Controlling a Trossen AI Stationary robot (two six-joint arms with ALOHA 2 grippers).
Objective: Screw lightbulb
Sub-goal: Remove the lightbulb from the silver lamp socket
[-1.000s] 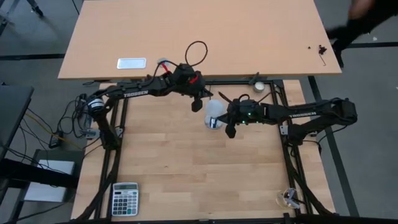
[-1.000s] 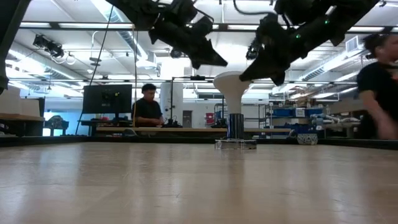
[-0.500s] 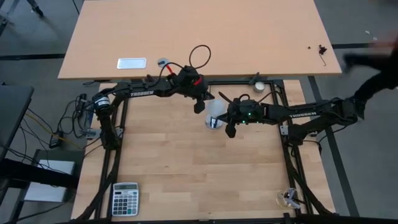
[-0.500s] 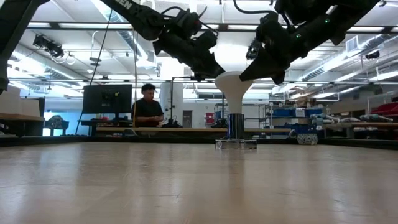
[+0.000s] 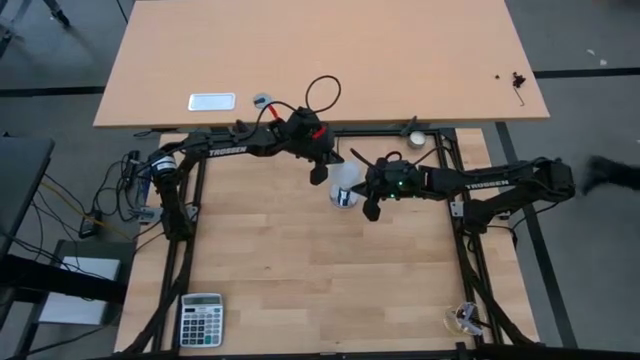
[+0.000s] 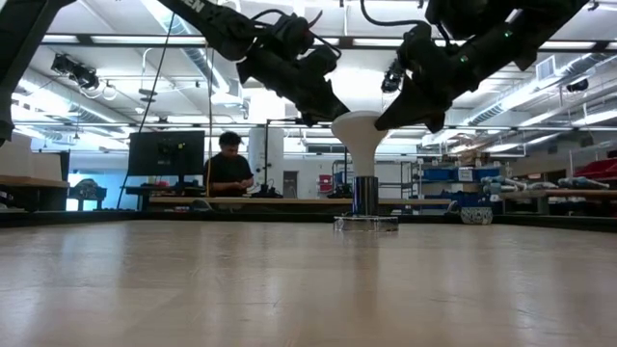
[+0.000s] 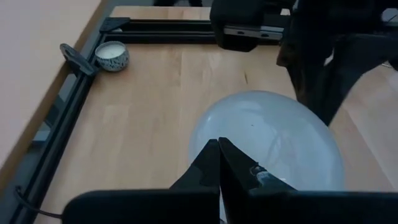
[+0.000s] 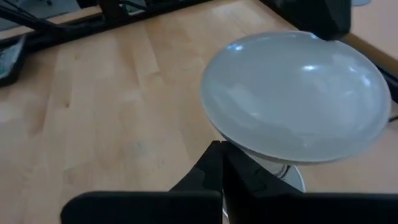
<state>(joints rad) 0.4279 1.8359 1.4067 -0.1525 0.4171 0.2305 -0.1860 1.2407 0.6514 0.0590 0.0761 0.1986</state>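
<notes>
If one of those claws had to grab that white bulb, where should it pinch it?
Probably around the wide dome of the lightbulb, coming from above. It stands upright with its narrow neck down in the socket, so only the rounded top is exposed. The left gripper and right gripper, both shut, flank it.

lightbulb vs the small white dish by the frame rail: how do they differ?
The lightbulb is much the larger; the dish is small. The lightbulb stands upright and tall on a metal socket; the dish sits low and flat. The lightbulb is mid-workspace; the dish lies beside the frame rail. Both are white and round from above.
</notes>
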